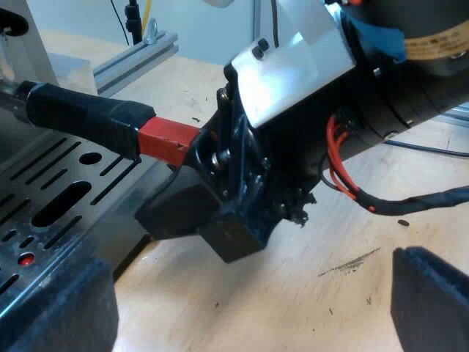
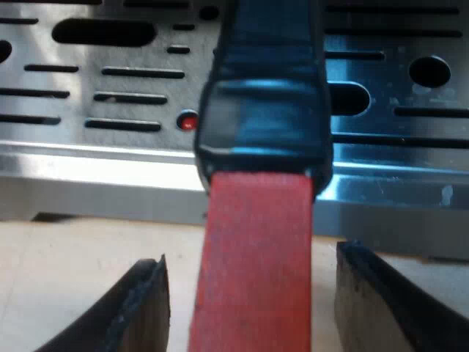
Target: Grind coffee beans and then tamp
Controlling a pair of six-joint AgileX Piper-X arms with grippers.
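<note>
The holder's dark handle reaches out level above the slotted metal drip tray of the espresso machine. Its red end juts past the tray's front lip and hangs over the pale wooden desk. The metal end of the holder is hidden, so I cannot tell whether it is locked into the machine.

The right gripper sits squarely at that red end. Its two black fingers stand spread, one on each side of the red bar. A strip of desk shows in the gap on both sides, so they straddle the bar without touching it. Seen from the left wrist, this same gripper meets the handle right where the red part ends, low over the desk just beside the tray's edge.

The left gripper hangs above the desk near the tray's corner. Its fingers are wide apart and hold nothing, with bare wood between them. One finger sits over the tray's edge and the other over the open desk.

A small red dot shows among the tray's slots, near the handle. A faint dark smear marks the wood near the left gripper.
</note>
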